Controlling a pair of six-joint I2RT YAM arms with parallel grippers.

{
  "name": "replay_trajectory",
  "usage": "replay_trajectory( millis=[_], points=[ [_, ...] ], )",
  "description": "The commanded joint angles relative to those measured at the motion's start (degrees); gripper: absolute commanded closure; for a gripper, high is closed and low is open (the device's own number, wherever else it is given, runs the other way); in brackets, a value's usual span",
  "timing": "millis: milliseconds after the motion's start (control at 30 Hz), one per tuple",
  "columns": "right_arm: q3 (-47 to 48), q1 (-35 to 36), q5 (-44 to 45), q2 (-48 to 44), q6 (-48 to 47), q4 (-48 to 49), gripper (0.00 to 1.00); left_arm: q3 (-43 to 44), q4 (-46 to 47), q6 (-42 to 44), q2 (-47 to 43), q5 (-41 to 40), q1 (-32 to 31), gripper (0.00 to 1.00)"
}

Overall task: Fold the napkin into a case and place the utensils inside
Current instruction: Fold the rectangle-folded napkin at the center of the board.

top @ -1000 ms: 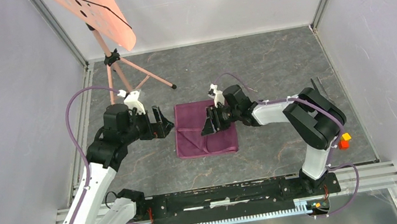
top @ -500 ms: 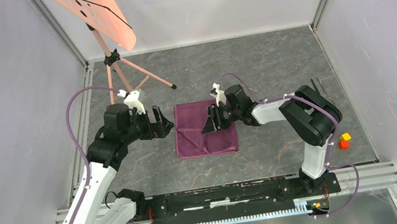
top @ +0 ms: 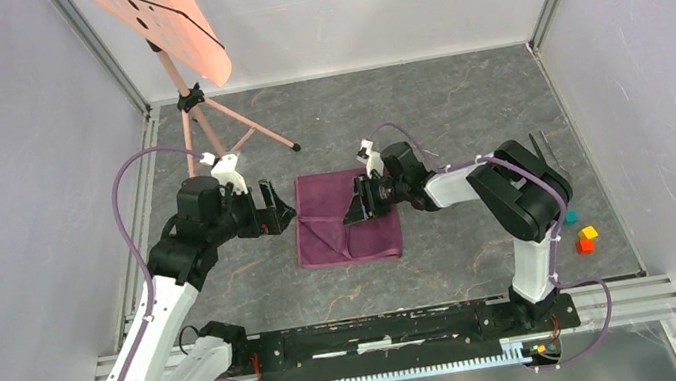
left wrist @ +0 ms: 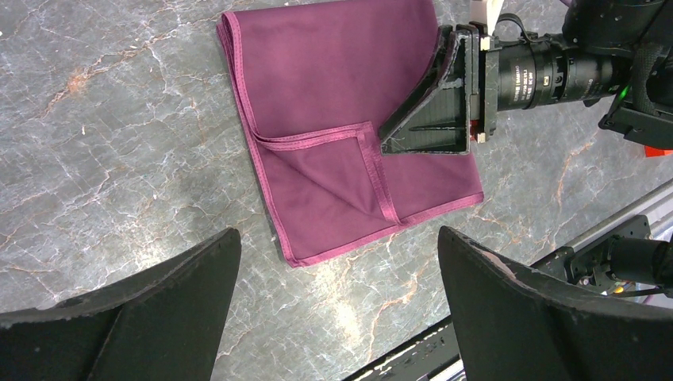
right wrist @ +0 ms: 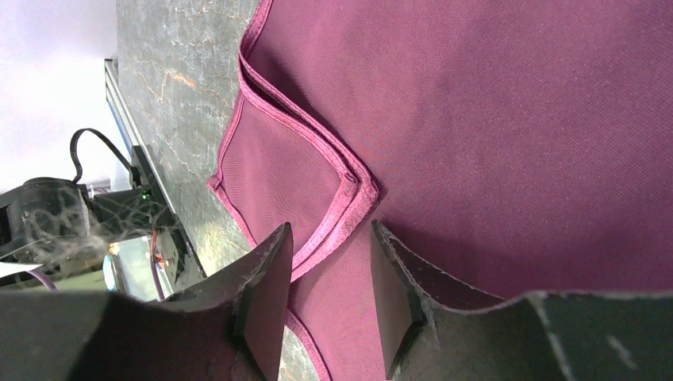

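Note:
The plum-maroon napkin [top: 331, 237] lies folded flat on the stone-grey table, with a hemmed flap corner [right wrist: 349, 186] lying across its middle. My right gripper [top: 357, 206] is low over that flap. In the right wrist view its jaws [right wrist: 329, 238] stand partly apart, straddling the hem without pinching it. My left gripper [top: 278, 207] hovers wide open just left of the napkin [left wrist: 333, 87], holding nothing. Two slim dark utensils [top: 540, 148] lie at the table's right side, partly hidden behind the right arm.
A pink tripod stand [top: 202, 120] occupies the back left. Small teal [top: 570, 216], yellow [top: 587, 233] and orange [top: 584, 246] cubes sit at the right, near the front. Grey walls close in the table on both sides, and a black rail [top: 385, 330] runs along the near edge.
The right gripper's jaws have narrowed over the flap hem and edged slightly left. The napkin shifted a little left. The right elbow moved, uncovering the teal cube. The left arm is unchanged.

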Motion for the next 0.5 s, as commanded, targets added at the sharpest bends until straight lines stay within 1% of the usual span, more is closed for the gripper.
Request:
replay_trajectory(
  millis=[0,167,467],
  points=[
    [2.35,-0.19,-0.54,1.20,0.11,2.02,0.55,0.13,1.28,3.46,-0.06,0.34,-0.08,0.00],
    [3.85,-0.47,-0.79,1.35,-0.10,1.13,0.59,0.13,1.32,3.48,-0.14,0.42,-0.13,0.00],
    [4.95,-1.04,-0.62,2.95,-0.36,0.48,0.58,0.12,1.31,3.39,-0.29,0.62,-0.09,0.00]
  ],
)
